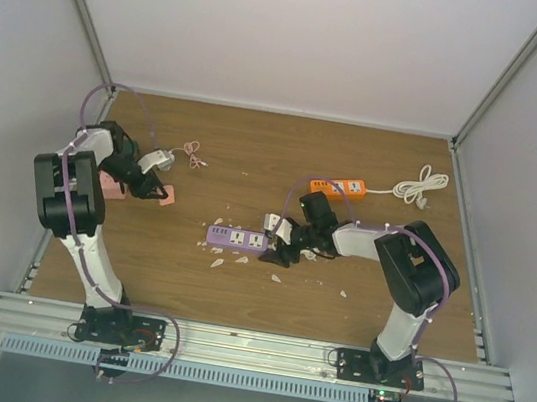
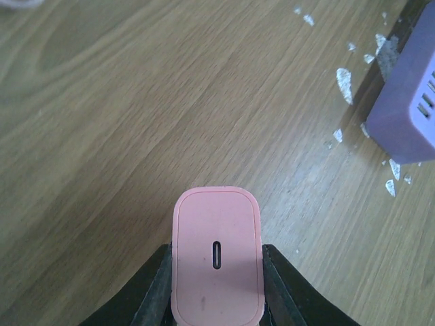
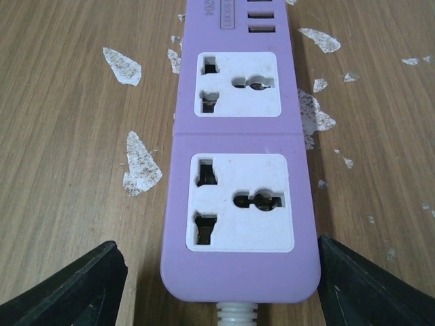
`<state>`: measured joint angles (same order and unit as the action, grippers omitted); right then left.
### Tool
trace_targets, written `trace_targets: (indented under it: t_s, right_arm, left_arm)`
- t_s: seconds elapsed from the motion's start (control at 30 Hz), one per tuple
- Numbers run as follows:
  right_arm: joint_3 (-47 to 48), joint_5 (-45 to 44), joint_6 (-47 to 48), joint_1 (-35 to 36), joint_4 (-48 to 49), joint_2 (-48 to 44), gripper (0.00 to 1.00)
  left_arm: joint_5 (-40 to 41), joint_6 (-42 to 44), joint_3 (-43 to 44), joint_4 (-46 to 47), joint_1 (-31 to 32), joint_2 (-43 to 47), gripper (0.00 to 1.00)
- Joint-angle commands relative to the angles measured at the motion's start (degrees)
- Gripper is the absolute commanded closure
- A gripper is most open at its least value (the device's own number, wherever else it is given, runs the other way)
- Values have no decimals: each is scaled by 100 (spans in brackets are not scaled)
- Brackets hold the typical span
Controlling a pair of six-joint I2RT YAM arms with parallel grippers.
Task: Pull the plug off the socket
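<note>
Plug (image 2: 216, 255), a small pink block looking light, rigid and slick-sided, is sitting clamped by its flanks in the left fingers (image 2: 153, 292), out of the purple socket strip (image 3: 238, 204) and apart from it. The right fingers (image 3: 75, 288) are standing open astride the strip's cord end without touching it, and the scrap-flecked wooden worktop (image 2: 136, 122) is leaving room around both

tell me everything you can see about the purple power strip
The purple power strip is a smooth plastic bar lying flat on the wooden table. Two white universal sockets, both empty, face up, with USB slots beyond them and a pale cable stub at the near end. The open right gripper straddles that end.
</note>
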<state>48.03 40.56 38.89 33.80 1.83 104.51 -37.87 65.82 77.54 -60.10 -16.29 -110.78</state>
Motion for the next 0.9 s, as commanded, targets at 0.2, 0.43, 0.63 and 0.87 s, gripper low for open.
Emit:
trace_targets:
  t_s: [0.2,0.43,0.63,0.87]
  right_arm:
    - [410,58,6,39,-570,-262,19]
    - [823,-84,193,8,-1415,-414,16]
    - [989,-191,700,-253,-2355,-724,16]
    - [1039,-505,1663,-562,-3559,-991,17]
  left_arm:
    - [-47,-209,494,-311,-394,-706,57]
    - [69,-421,685,-68,-420,-679,30]
    - [15,-387,761,47,-394,-412,18]
    - [207,-188,521,558,-114,288,1]
